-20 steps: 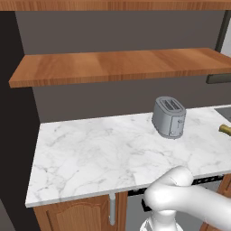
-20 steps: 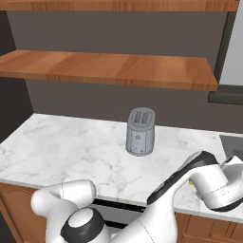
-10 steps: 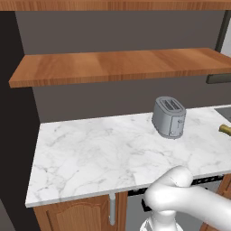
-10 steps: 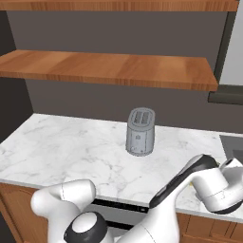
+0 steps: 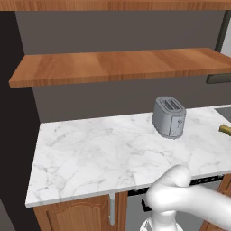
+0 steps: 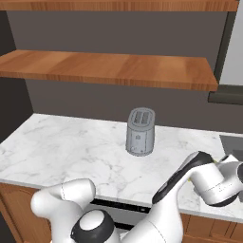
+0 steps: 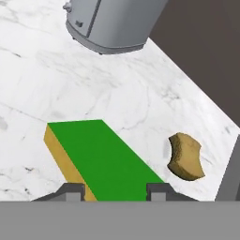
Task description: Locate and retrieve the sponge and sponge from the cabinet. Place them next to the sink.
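Observation:
The green sponge (image 7: 105,157), flat with a yellow side, lies lengthwise between my gripper's (image 7: 116,190) two fingertips, which stand against its sides just above the marble counter (image 7: 140,93). The brownish sponge (image 7: 186,156) rests on the counter a short way to the right in the hand view, and it also shows at the counter's right end as a small olive pad (image 5: 224,129). My hand hangs over the counter's right front corner near the sink (image 6: 232,141). The cabinet (image 5: 122,65) of reddish wood shelves runs along the wall above.
A grey toaster (image 5: 169,117) stands mid-counter, left of the sink (image 5: 223,112) and beyond the sponges in the hand view (image 7: 112,23). Lower cupboards with arched doors (image 5: 81,216) sit under the counter. A dark wall panel (image 5: 13,135) bounds the left.
In the right base view my hand is in about the same place as before, near the sink end, with the green sponge at its fingers. The toaster and the brownish sponge have stayed put.

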